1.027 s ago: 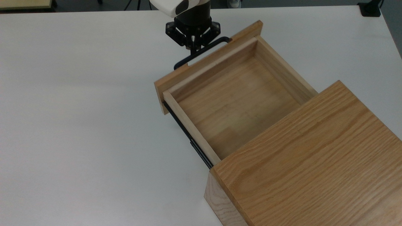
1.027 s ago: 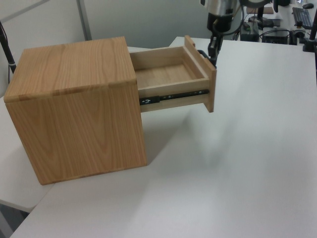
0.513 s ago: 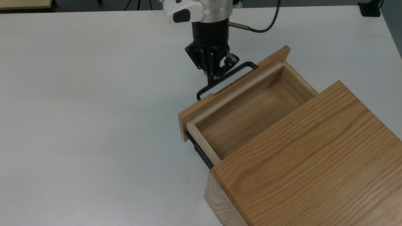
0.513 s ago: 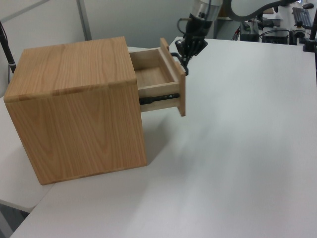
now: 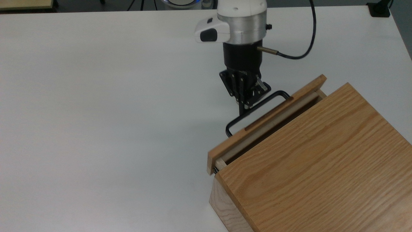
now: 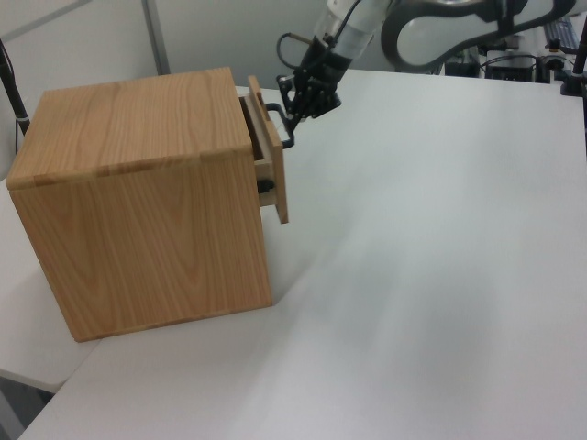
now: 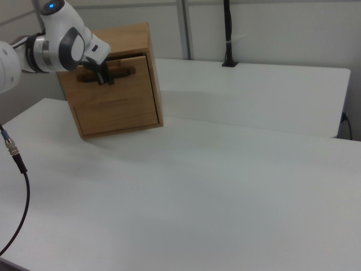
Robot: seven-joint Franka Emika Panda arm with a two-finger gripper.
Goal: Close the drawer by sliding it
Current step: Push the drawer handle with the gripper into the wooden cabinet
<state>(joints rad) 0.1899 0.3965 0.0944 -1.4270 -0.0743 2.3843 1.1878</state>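
Observation:
The drawer stands open by only a narrow gap from the oak cabinet. Its flat wood front panel sticks out a little from the cabinet in the left view. My gripper is shut on the thin black bar handle, near the bar's middle. From the side, the gripper meets the handle from the left view's right. In the right view the gripper sits against the drawer's front at the cabinet's top.
The cabinet rests on a white table with wide bare surface at the top view's left. A black cable loops from my wrist. A black post stands at the table's far edge in the right view.
The drawer has slid far into the cabinet, from mostly open to almost shut. My gripper travelled with the handle toward the cabinet and stayed shut on it.

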